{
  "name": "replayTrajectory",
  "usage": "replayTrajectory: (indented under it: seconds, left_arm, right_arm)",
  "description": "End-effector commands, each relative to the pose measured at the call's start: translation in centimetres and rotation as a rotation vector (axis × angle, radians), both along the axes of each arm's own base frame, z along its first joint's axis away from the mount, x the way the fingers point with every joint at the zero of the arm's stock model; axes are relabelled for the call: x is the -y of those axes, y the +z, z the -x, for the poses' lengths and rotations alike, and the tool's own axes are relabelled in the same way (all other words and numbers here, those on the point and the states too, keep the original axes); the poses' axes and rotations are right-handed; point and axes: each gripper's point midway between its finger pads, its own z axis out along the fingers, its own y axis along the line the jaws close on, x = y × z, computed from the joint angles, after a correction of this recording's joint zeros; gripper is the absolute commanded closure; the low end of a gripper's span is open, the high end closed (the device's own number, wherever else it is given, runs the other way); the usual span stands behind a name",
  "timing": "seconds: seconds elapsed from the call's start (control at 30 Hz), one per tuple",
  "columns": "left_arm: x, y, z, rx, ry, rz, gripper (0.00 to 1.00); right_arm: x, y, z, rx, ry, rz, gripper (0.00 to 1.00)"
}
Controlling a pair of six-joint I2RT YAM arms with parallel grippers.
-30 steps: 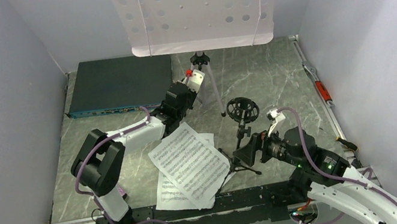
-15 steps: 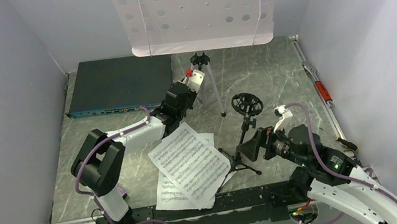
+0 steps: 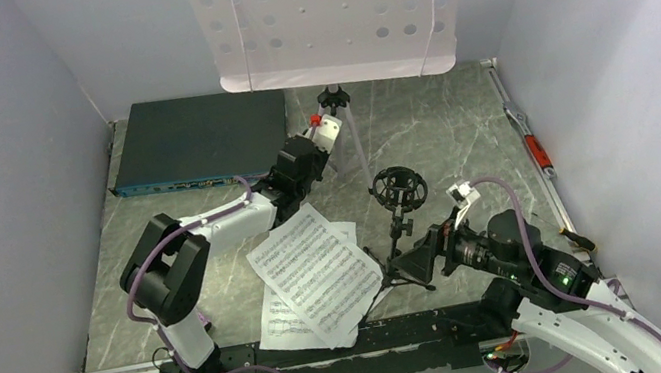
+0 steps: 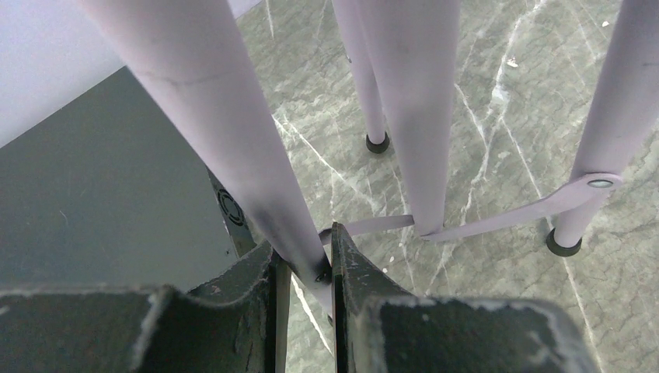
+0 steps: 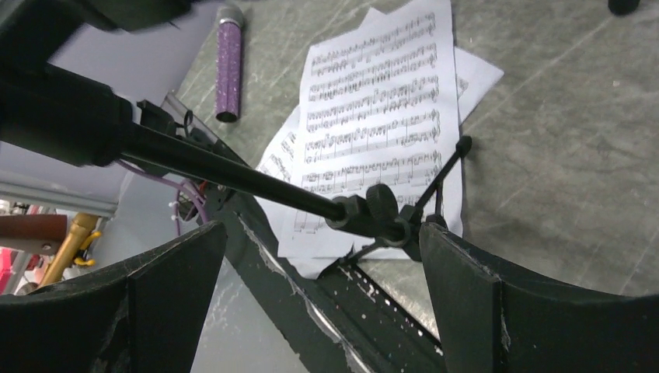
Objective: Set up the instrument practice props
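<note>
Clamping one lilac leg of the music stand, the left gripper has its jaws pressed together on the tube low down, at bottom centre of the left wrist view. The stand's other legs rest on the marble at upper centre and right of that view. The corner of the dark box sits just beside the gripped leg, so there is little room on that side.

The right gripper is spread wide. The hub of the black mic stand shows between its fingers, touching neither as far as the wrist view shows.

The job looks barely half done. From above, the music stand's perforated desk is up at top centre and the mic stand stands on its legs. The two sheet-music pages lie flat at lower centre, their near corner at the base rail. The purple microphone lies on the table, not in the clip.

Open marble lies at centre right. A red-handled tool hugs the right wall.
</note>
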Motion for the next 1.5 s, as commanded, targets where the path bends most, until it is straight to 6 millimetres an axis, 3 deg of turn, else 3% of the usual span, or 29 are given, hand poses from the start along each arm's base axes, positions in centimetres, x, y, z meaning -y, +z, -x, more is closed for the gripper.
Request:
replayTrajectory:
  seconds: [0.0,0.1,0.2,0.27,0.67,0.9,1.0,1.13,1.27,1.47]
  left_arm:
    - [-1.9,-9.6,4.1,-0.258,-0.055,-0.232,0.97]
    - [-1.9,-9.6,4.1,-0.259,-0.054,-0.231,0.97]
    - [-1.8,-9.5,4.1,-0.261,-0.054,-0.225,0.97]
    - [-1.8,-9.5,4.2,-0.263,-0.052,-0.218,0.97]
    - [-2.0,-9.9,5.1,-0.272,-0.064,-0.191,0.97]
    - [-2.1,-9.5,5.5,-0.264,-0.083,-0.185,0.97]
    - [-2.0,-9.4,5.6,-0.261,-0.091,-0.176,0.97]
    - [-1.8,-9.5,5.8,-0.264,-0.102,-0.162,0.97]
    - [-1.4,-9.6,6.0,-0.269,-0.118,-0.155,0.97]
    - [-1.3,-9.7,6.1,-0.271,-0.123,-0.151,0.97]
  right_arm:
    - [1.0,-0.1,1.1,-0.083,-0.023,0.016,0.00]
    - [3.9,-0.8,-0.2,-0.128,-0.215,0.063,0.00]
    - [6.2,-0.2,-1.6,-0.114,-0.382,0.058,0.00]
    - [6.7,-0.1,-2.5,-0.119,-0.450,0.038,0.00]
    - [4.5,-3.3,-8.9,-0.079,-0.602,0.112,0.01]
    - [4.6,-1.4,-11.4,0.127,-0.633,0.030,0.01]
    - [4.7,-1.7,-12.5,0.137,-0.631,0.028,0.01]
    - [4.9,-3.3,-14.5,0.078,-0.577,-0.030,0.01]
    - [4.9,-2.4,-16.3,0.149,-0.500,-0.090,0.01]
    - [1.9,-1.6,-18.6,0.241,-0.305,-0.072,0.01]
